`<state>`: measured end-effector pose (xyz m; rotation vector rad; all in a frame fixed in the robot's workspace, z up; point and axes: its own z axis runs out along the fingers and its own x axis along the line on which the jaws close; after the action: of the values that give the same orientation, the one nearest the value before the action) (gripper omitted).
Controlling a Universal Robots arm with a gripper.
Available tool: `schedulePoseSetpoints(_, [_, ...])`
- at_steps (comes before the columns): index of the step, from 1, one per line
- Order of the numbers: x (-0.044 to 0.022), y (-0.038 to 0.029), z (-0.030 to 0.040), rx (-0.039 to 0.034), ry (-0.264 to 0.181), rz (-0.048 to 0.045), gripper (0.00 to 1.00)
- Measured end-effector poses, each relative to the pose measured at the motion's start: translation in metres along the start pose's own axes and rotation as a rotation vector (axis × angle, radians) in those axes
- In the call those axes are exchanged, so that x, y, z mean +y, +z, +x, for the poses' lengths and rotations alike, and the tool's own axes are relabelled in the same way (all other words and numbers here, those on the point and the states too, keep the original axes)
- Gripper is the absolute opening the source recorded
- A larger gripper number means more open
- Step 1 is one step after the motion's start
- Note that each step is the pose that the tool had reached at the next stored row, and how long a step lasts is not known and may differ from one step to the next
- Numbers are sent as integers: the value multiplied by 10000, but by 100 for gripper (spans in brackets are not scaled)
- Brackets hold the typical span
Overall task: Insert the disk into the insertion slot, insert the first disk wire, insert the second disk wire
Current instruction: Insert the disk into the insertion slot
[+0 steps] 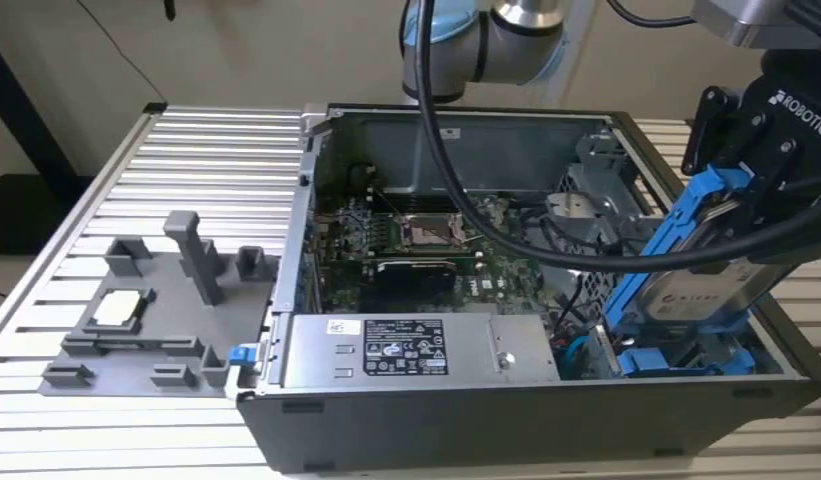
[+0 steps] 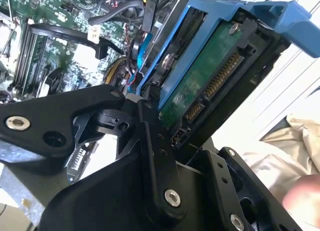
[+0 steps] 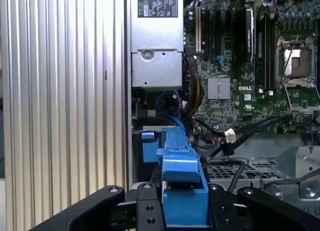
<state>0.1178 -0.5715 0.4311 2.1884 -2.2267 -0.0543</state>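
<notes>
In the exterior view you see the gripper point(image 1: 728, 195) at that view's right, above the open computer case point(image 1: 517, 425). It holds the disk point(image 1: 697, 285) steeply tilted. The disk's lower end sits down in the case's near corner, just beside the perforated wall of the insertion slot point(image 1: 594, 290), and its upper end stands above the rim. You cannot tell how deep it sits.

The second wrist view gives you what the others hide: the disk's underside point(image 2: 200, 76), a green circuit board with its row of connector contacts, framed by the blue carrier.

In the first wrist view you look along the carrier's blue edge point(image 3: 182, 191) toward the motherboard point(image 3: 240, 66) and the grey box with a white sticker point(image 3: 156, 41). The black fingers point(image 3: 147, 206) are closed narrowly, one pressed against each side of the carrier.
</notes>
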Motion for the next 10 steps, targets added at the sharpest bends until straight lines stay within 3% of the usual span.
schedulePoseSetpoints(2, [-5, 19, 0, -50, -3, -1, 33])
schedulePoseSetpoints(10, [-68, 78, -1, -46, -1, -13, 33])
